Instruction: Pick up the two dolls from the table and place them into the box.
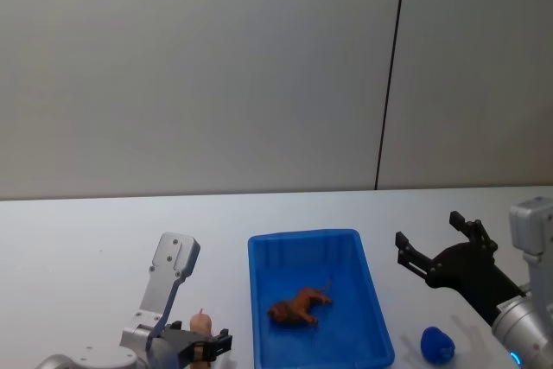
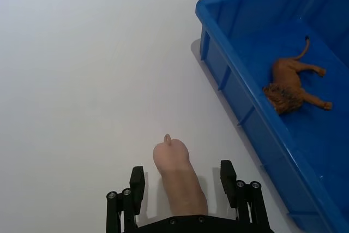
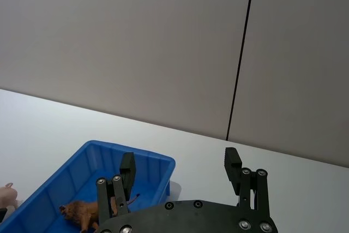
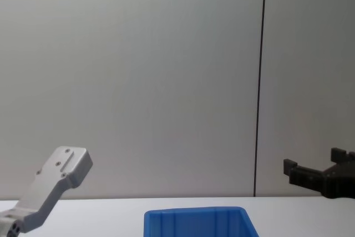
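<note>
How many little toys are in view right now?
3. A brown lion lies in the blue box; a pink toy rests on the table inside the open left claw; a blue toy sits on the table right of the box. None looks hidden.

We see only the rear of the pink doll; its front is hidden under the left gripper, left of the box. Right of the box lies a small blue lump we cannot identify.

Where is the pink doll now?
In the head view the pink doll lies on the table, to the left of the box, between the open jaws of the left gripper.
</note>
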Robot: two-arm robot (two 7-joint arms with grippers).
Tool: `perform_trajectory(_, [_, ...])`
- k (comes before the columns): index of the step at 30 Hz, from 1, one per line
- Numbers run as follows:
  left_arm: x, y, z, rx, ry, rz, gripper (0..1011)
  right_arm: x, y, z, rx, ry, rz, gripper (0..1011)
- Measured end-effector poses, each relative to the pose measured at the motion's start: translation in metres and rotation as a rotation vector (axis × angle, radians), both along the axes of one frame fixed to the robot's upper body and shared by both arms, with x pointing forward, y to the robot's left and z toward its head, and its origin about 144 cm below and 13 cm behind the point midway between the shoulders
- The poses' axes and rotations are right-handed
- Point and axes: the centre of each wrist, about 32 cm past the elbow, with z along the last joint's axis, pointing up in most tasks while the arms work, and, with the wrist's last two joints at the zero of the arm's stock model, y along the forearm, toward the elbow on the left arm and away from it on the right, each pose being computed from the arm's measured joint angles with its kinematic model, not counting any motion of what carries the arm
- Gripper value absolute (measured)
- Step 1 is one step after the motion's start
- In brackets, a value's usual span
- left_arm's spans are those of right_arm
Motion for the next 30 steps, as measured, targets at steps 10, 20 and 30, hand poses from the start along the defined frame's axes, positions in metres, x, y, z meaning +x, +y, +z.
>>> perform_trajectory(10, [0.0038, 0.0003, -0.0059, 0.026, 0.021, -0.008, 603, 0.0000, 0.0000, 0.0000, 0.000, 0.000, 0.000, 1001])
perform_trajectory(20, [0.0062, -0.0002, -0.0074, 0.066, 0.015, -0.019, 368, 0.0000, 0.0000, 0.0000, 0.000, 0.000, 0.000, 1001])
perform_trajectory(30, [0.0061, -0.0005, 0.0014, 0.112, -0.082, -0.043, 367, 0.0000, 0.0000, 0.0000, 0.000, 0.000, 0.000, 1001])
